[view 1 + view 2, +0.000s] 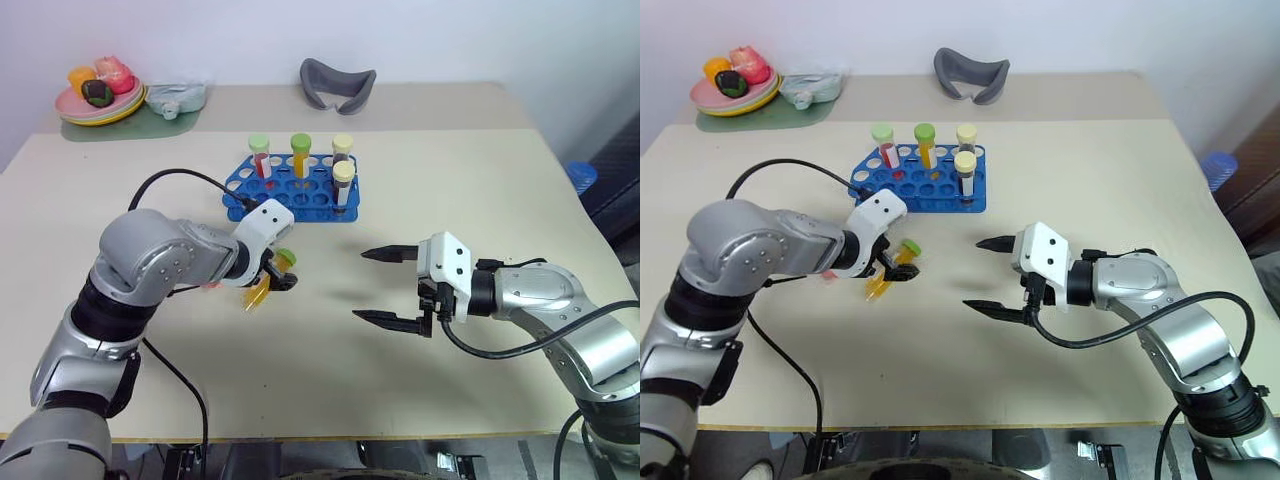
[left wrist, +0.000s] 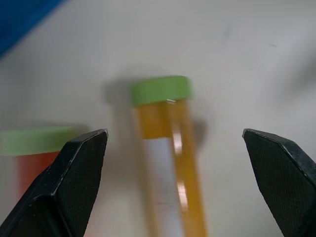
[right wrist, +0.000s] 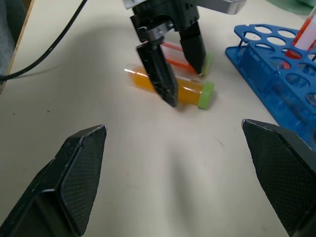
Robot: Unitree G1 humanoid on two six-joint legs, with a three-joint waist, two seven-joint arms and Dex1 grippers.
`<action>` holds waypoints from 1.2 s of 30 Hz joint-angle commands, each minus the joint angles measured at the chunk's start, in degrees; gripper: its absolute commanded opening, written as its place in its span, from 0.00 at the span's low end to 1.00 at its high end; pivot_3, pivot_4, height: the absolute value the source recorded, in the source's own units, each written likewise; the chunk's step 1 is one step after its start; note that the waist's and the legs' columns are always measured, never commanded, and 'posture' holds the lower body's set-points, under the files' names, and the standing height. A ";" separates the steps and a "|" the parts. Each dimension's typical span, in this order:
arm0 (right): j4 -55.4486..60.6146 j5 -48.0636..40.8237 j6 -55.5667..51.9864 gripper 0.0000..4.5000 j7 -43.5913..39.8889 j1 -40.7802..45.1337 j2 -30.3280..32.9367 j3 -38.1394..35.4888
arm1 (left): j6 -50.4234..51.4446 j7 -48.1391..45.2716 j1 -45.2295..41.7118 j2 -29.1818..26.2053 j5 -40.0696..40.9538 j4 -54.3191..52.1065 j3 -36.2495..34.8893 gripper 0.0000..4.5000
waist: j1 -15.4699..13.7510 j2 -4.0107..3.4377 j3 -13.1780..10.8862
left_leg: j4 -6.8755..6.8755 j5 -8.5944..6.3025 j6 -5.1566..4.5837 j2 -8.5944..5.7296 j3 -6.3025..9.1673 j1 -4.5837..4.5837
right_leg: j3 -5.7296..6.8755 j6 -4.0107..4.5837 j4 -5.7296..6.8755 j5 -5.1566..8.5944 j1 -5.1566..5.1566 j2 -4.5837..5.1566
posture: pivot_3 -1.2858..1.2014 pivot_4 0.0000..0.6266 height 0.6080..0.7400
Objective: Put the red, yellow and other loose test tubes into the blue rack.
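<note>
Table (image 1: 420,400): blue rack (image 1: 300,195) at 12 o'clock with four capped tubes standing in it; right gripper (image 1: 385,287) spread wide, empty, at 4 o'clock from it. Left gripper (image 3: 174,70) spread, straddling the yellow tube (image 2: 170,163) lying at 6 o'clock from the rack. Wrist views add a red tube (image 3: 174,53) lying just beside it, plus a white label, writing unreadable.

1. Four capped tubes (image 1: 300,152) standing in one blue rack (image 1: 310,200).
2. Two loose tubes on the table: one yellow-orange (image 3: 173,88), one red (image 3: 174,51).
3. One grey curved holder (image 1: 337,83).
4. One plate (image 1: 95,108) of food.
</note>
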State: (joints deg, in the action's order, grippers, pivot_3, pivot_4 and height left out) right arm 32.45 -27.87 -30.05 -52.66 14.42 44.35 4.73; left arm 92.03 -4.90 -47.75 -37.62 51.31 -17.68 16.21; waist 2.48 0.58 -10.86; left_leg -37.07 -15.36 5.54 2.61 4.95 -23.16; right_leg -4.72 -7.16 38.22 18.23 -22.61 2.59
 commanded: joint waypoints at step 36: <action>2.28 0.67 0.87 1.00 1.32 1.74 -2.47 2.14 | 0.47 15.51 -7.75 -2.94 17.50 12.52 8.84 0.63 | 0.04 -0.03 0.02 | -0.02 0.06 0.10 -0.03 -0.01 -0.02 | 0.00 0.00 0.02 0.00 -0.02 0.02 | 0.52 0.24 1.00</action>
State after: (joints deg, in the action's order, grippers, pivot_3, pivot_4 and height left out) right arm 32.51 -27.22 -30.09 -51.11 15.92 42.19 6.68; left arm 92.04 10.46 -55.28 -39.94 68.73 -3.92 25.26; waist 2.52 0.55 -10.84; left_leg -37.08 -15.30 5.63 2.58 4.94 -23.17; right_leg -4.72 -7.16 38.24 18.23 -22.64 2.61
